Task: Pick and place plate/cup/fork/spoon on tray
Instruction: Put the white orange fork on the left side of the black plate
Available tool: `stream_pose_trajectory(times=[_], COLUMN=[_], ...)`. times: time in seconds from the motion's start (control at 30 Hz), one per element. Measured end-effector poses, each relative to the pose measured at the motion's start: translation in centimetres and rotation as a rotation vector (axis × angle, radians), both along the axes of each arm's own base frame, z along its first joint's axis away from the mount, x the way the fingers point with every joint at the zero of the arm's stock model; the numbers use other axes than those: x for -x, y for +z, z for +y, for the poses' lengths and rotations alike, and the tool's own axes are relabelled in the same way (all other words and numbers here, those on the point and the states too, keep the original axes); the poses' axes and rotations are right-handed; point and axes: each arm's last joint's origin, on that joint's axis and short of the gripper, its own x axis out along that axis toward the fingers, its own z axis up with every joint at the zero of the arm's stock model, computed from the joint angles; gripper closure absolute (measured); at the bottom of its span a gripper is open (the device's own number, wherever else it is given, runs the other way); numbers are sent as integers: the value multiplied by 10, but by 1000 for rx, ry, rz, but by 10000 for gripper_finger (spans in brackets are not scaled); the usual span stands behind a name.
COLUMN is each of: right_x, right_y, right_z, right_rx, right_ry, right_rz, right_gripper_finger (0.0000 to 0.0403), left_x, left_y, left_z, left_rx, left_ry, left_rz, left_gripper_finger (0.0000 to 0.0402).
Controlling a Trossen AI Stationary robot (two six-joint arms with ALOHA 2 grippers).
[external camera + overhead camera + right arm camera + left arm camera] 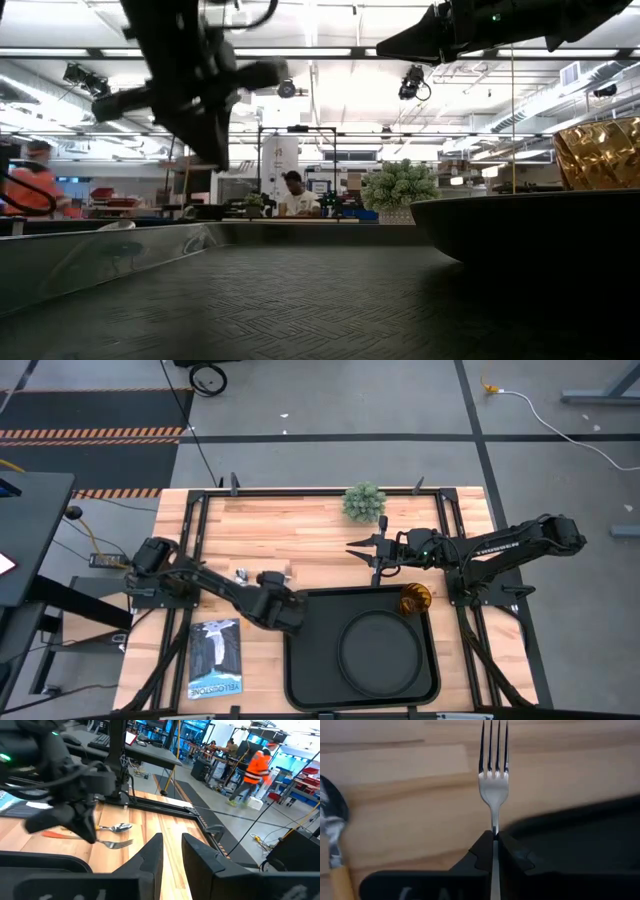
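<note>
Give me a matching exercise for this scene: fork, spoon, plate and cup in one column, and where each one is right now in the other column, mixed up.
Things:
1. fork
2. spoon
3. plate
4. cup

Places:
A. lying on the wooden table, outside the tray
B. standing in the tray's far right corner
C. clamped in the left gripper
D. flat in the tray, right of its middle

Pairs: 1-C, 2-A, 3-D, 4-B. The right gripper hangs open above the table beyond the tray.

Left end effector clamped shut; right end effector hovers, fingers apart.
</note>
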Motion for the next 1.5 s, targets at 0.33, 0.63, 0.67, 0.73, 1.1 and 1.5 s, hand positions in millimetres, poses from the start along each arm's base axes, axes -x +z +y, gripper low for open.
stream_pose_trajectory(times=[0.33, 0.63, 0.67, 0.73, 1.1, 1.5], right_x=[0, 0, 0, 0, 0, 0], right_y=[-1, -1, -1, -1, -3, -3], right_z=[0, 0, 0, 0, 6, 9], right_rx=[1, 1, 1, -1, -6, 2], right_ry=[-9, -12, -11, -11, 17, 31], right_rz=[8, 8, 8, 8, 33, 29], right_gripper_finger=[326, 326, 326, 326, 331, 332], left_x=[-33, -71, -75, -82, -100, -105], left_y=[-5, -11, -11, -12, -29, -42], left_z=[-45, -81, -85, -94, -123, -125], left_rx=[58, 121, 131, 152, 199, 209], left_ry=[-82, -118, -123, -122, -40, -15], left_rz=[-32, -79, -87, -97, -119, -132], left_gripper_finger=[379, 379, 379, 379, 379, 379])
